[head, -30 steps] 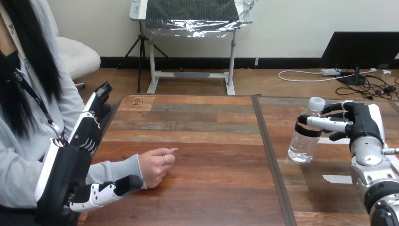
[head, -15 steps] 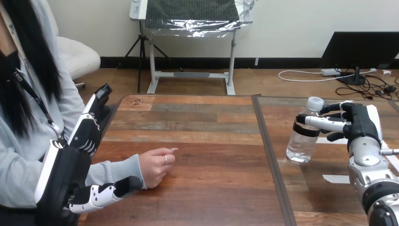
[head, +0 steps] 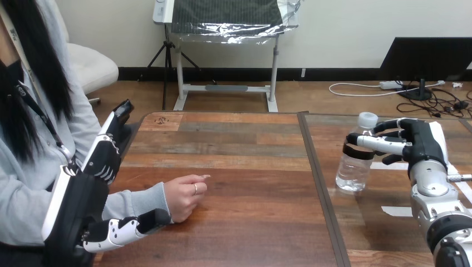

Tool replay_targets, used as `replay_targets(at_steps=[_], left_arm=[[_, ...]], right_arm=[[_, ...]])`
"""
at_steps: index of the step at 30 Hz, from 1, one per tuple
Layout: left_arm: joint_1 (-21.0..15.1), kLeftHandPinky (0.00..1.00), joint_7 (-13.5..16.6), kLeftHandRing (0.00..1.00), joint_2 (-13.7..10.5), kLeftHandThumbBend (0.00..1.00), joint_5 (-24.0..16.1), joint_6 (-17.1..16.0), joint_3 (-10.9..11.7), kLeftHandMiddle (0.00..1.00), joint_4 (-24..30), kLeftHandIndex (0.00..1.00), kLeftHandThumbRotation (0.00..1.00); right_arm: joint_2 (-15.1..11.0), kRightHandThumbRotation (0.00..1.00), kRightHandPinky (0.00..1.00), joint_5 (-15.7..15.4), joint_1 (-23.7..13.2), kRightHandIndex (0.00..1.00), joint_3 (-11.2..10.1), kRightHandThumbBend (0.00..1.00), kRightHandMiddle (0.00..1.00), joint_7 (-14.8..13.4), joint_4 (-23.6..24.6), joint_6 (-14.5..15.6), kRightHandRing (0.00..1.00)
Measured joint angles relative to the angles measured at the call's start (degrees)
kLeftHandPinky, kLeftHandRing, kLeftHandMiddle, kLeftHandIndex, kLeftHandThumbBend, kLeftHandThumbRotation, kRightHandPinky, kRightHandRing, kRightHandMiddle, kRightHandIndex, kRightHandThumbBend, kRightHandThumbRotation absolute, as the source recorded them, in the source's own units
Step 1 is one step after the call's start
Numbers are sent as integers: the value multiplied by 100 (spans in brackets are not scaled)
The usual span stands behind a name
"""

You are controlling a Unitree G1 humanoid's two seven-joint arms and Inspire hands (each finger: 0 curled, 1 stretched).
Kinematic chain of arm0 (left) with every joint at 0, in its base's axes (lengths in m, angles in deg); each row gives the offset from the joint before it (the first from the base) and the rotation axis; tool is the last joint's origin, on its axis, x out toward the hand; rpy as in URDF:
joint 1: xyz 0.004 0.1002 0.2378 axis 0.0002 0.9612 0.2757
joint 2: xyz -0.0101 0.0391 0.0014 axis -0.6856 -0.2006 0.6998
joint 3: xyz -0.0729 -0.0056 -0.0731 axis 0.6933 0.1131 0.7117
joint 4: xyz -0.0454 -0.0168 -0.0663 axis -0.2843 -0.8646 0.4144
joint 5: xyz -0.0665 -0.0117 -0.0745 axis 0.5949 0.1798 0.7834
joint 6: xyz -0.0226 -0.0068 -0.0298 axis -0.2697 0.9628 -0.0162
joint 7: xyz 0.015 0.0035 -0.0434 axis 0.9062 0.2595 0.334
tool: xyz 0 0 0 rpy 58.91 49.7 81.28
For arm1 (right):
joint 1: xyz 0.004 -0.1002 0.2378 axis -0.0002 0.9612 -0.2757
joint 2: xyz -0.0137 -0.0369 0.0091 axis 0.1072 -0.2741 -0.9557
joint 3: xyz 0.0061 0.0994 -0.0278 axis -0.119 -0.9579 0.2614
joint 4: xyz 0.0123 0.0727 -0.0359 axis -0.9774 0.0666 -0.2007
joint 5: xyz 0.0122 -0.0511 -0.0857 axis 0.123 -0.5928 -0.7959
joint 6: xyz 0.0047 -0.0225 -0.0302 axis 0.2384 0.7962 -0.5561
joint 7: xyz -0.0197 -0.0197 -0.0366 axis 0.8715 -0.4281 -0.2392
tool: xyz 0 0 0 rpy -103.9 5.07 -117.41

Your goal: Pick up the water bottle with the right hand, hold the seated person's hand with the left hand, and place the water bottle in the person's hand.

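Gripping the water bottle [head: 352, 167] high up, the right hand [head: 421, 142] has its fingers curled round it just under the white cap. It's a clear plastic bottle with a dark band below the neck, leaning a touch, over the right part of the table [head: 239, 144]. Over on the left, the left hand [head: 102, 158] has straight fingers beside the person's forearm, not closed on it. The person's hand [head: 186, 194] rests loosely curled on the wood, well apart from the bottle.
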Motion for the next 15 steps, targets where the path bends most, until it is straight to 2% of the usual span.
replay_targets(at_steps=[15], left_arm=[[-15, 97, 10, 100, 2, 100, -67, -19, -9, 100, -52, 95, 52]], right_arm=[[93, 0, 32, 244, 0, 48, -81, 83, 46, 273, 0, -169, 39]])
